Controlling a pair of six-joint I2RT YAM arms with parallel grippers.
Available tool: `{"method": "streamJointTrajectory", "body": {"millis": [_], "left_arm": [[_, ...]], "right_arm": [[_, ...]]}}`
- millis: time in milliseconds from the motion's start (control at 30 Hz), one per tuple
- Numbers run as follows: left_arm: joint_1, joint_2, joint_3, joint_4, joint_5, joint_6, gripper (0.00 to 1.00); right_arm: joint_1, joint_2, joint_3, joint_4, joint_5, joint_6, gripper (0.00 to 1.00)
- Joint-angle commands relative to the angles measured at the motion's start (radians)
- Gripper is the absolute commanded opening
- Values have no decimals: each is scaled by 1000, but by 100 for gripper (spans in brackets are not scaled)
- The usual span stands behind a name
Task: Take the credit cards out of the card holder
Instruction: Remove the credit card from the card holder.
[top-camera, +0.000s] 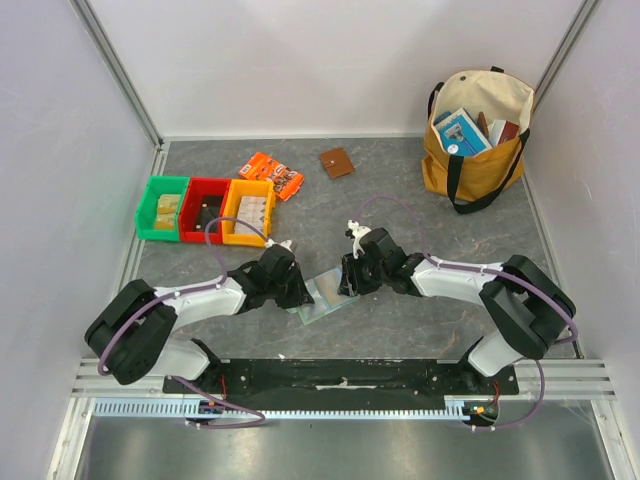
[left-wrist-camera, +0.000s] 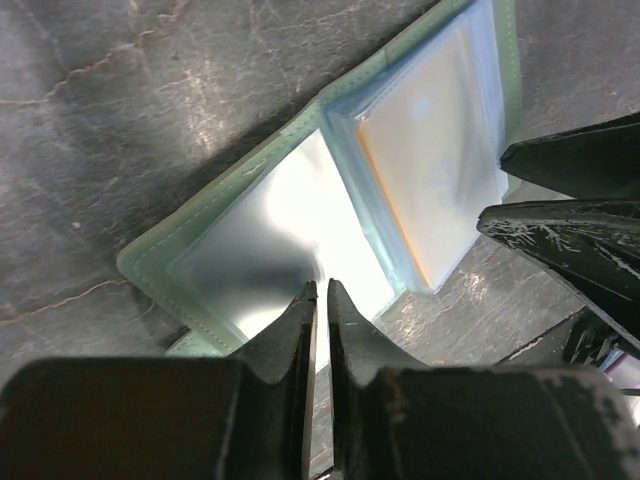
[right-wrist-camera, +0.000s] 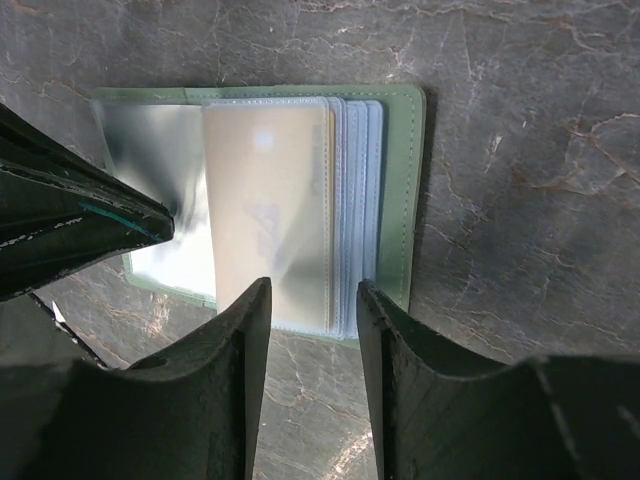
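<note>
My left gripper (left-wrist-camera: 322, 285) and right gripper (right-wrist-camera: 313, 285) reach low and inward, meeting over the card holder (top-camera: 325, 297), which lies open on the table (top-camera: 420, 330). The left is pinched nearly closed at a clear sleeve (left-wrist-camera: 270, 230). The right stands parted astride the tan card (right-wrist-camera: 265, 200).

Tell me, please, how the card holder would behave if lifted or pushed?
Probably floppy: the card holder lies open, thin, with fanned clear sleeves, so it may sag or fold. The glossy sleeves look slippery. Lying flat on the table, it would likely slide when pushed.
</note>
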Motion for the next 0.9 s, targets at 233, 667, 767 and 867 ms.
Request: {"method": "streamJointTrajectory", "body": {"millis": [233, 667, 767, 867], "left_arm": [[-8, 74, 22, 55, 9, -6, 14], [-14, 83, 48, 49, -3, 2, 14], [-14, 48, 36, 31, -26, 3, 14], [-12, 11, 29, 6, -42, 2, 14]], "right_arm": [[4, -36, 12, 32, -60, 18, 38], [2, -69, 20, 21, -111, 10, 34], [4, -77, 20, 29, -129, 13, 34], [4, -82, 25, 6, -64, 14, 33]]}}
